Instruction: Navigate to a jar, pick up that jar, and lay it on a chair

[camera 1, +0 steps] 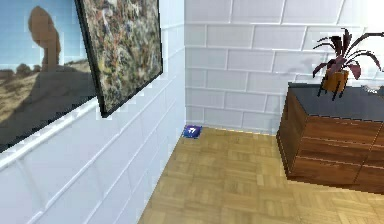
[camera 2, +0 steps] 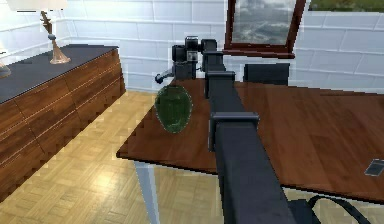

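I judged the pick-up done and the carry to a chair in hand. In the arm side view the gripper [camera 2: 168,76] stood at the far end of the arm [camera 2: 235,140], and the dark green jar [camera 2: 175,108] hung just below it, over the tabletop near its left edge, so I took it as held. I could not tell how the fingers were set on it.

The next move, as I read it, was to bring the jar to the chair [camera 2: 266,72] whose dark back showed at the far side of the table. That called for driving round the table, then lowering the jar onto the seat, which the table hid from me.

My count in that view:
- one jar, one table and one chair
- one sideboard [camera 2: 50,95] with two lamps [camera 2: 47,30] on it
- two pictures on the wall
- one small dark flat thing [camera 2: 375,167] on the table, too small to name

In the forward view I counted:
- two wall pictures, a rock landscape [camera 1: 35,70] and a speckled canvas [camera 1: 120,45]
- one chest of drawers [camera 1: 330,135], possibly the same piece as the sideboard
- one potted plant [camera 1: 343,62] on the chest
- one small blue thing [camera 1: 192,131] on the floor in the corner
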{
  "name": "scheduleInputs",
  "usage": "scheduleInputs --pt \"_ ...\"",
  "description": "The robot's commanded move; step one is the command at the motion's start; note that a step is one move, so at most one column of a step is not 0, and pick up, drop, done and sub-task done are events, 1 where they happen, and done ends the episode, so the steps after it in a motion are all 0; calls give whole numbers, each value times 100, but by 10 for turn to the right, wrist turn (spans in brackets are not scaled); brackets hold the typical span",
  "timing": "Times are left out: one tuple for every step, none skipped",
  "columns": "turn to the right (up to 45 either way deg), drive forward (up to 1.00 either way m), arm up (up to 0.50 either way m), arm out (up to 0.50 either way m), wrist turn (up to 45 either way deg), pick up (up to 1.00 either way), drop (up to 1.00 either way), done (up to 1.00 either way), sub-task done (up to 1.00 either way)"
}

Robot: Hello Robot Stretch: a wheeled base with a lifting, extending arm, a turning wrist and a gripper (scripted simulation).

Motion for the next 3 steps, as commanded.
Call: scheduleInputs --pt "0 0 -24 0 0 0 0 0 0" --pt "0 0 0 0 0 100 0 0 0" --pt "0 0 10 0 0 0 0 0 0"
